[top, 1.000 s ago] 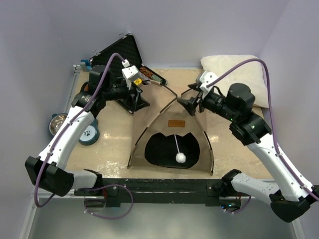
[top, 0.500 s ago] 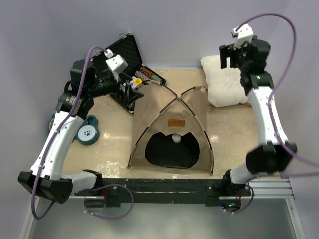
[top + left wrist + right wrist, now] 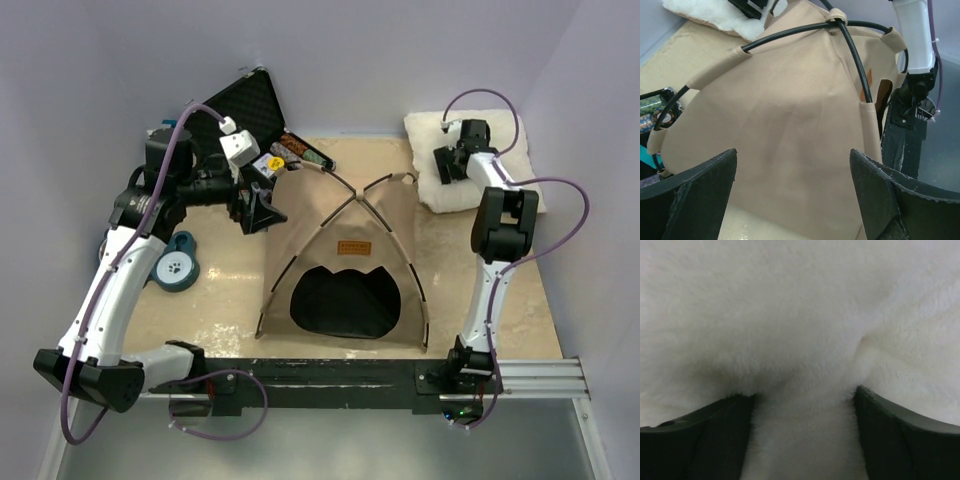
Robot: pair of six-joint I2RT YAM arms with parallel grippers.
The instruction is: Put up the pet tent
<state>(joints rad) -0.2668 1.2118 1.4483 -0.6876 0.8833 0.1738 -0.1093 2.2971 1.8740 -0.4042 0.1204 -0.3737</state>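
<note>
Now, left gripper (image 3: 260, 210): a second ago it was already at the tent's left rear side. It is still there, jaws spread wide with nothing between them.
Pet tent (image 3: 345, 215): it stands by itself mid-table, with its opening facing the arm bases. The dark poles (image 3: 837, 22) are crossed at the peak and the fabric is drawn smooth.
Pompom: a second ago it hung in front of the opening. It can't be seen from above now.
Right gripper (image 3: 443, 163): it has left the peak and swung to the far right corner. Its fingers are apart and pushed down into the white pillow (image 3: 430, 195). Fluff bulges between them, but no pinch shows yet.
Meaning: the frame looks done, since it holds up with both tools off it. The pillow is probably the next thing to handle.
Metal bowl (image 3: 115, 247): just off the table's left edge, contents unclear.
Teal dish (image 3: 177, 270): beside the bowl, showing a paw print. Can't tell whether anything is in it.
Black case (image 3: 235, 100): lid propped open at the far left, with coloured chips (image 3: 651, 107) in its tray.
Tent interior: black floor, nothing visible on it.
</note>
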